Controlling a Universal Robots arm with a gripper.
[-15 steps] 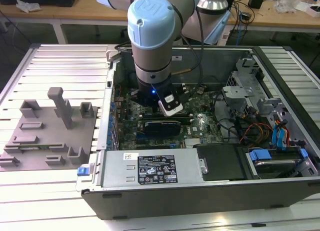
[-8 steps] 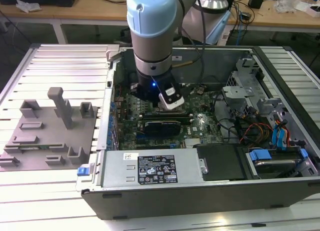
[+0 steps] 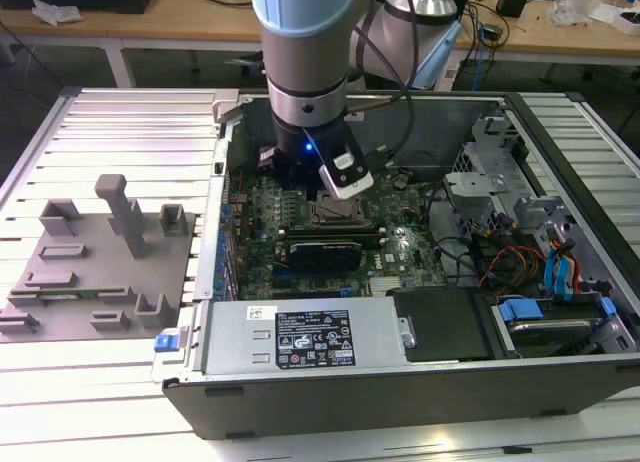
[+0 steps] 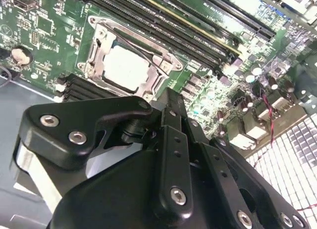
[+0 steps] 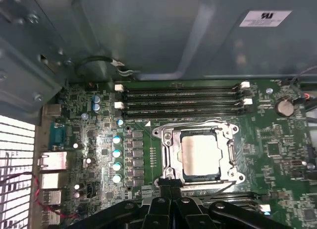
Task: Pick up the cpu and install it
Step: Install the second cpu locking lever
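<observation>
The cpu [image 5: 201, 155] sits flat inside the socket [image 5: 198, 154] on the motherboard [image 5: 148, 140], its silver top showing in both wrist views, upper centre of the second wrist view [image 4: 126, 68]. The end effector [image 5: 167, 189] hangs just beside the socket's edge, its fingers [image 4: 171, 115] pressed together with nothing between them. In the exterior view the arm [image 3: 305, 42] reaches down at upper centre into the open computer case [image 3: 400, 382]. The grey fixture plate [image 3: 95, 262] lies at the frame's left on the desk [image 3: 100, 382].
</observation>
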